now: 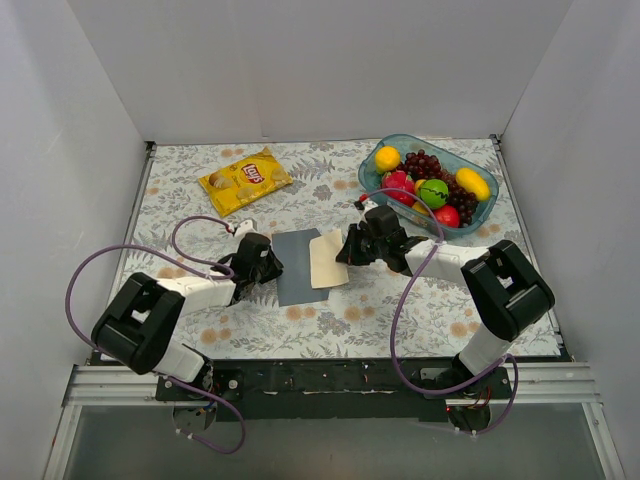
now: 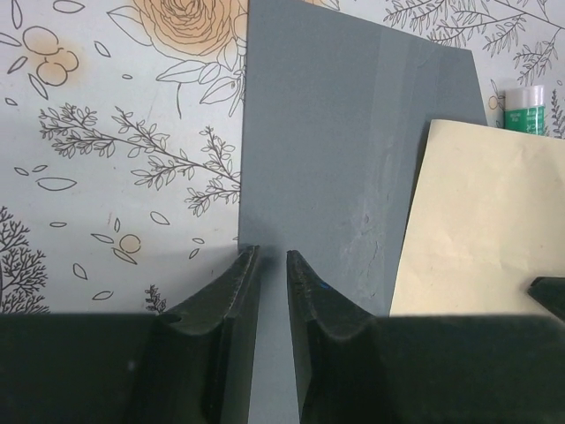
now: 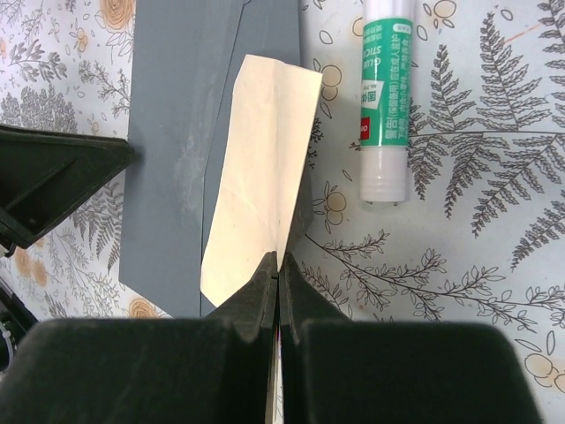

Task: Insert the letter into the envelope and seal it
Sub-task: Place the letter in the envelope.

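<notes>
creased cream paper letter (image 3: pixel 265 168) overlaps a smooth matte slate-grey envelope (image 2: pixel 335 132).

The left arm (image 1: pixel 190 295) and right arm (image 1: pixel 455 262) reach inward, wrists low. The left claw (image 2: pixel 272 256) has its jaws slightly apart. The right claw (image 3: pixel 278 261) is pinched tight.

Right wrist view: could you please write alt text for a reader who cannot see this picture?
The right gripper is shut on the near edge of a cream letter, which overlaps a grey-blue envelope on its left. A green and white glue stick lies to the right on the floral tablecloth.
</notes>
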### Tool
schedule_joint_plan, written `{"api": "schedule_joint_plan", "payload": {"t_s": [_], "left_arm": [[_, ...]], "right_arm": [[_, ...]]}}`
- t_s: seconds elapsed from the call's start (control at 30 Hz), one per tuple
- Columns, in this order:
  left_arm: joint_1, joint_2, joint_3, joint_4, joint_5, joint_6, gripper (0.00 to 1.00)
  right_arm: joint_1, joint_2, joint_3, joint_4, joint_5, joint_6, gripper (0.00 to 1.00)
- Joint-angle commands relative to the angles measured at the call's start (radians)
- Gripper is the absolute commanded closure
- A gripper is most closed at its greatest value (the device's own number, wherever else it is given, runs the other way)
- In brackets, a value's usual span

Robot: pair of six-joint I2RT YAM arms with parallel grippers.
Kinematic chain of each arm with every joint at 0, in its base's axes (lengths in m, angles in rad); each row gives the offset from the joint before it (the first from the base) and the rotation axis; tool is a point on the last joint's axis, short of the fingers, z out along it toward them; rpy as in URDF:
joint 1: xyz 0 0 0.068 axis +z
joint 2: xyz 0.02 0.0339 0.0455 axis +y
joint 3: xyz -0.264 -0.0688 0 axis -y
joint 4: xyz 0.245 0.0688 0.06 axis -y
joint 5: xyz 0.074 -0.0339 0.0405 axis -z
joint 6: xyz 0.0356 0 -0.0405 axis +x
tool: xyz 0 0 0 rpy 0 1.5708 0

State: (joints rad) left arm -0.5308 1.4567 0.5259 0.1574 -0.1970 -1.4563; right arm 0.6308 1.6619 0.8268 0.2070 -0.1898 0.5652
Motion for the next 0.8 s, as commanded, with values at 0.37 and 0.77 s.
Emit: {"api": "schedule_joint_plan", "payload": {"t_s": [0.37, 0.77], "left_arm": [[0.005, -0.050, -0.043, -0.055, 0.007, -0.007, 0.82], [0.003, -0.039, -0.035, -0.056, 0.011, -0.003, 0.83]], "right_arm": [[0.003, -0.040, 0.025, 0.006, 0.035, -0.039, 0.99], [0.003, -0.122, -0.038, 0.075, -0.020, -0.165, 0.99]]}}
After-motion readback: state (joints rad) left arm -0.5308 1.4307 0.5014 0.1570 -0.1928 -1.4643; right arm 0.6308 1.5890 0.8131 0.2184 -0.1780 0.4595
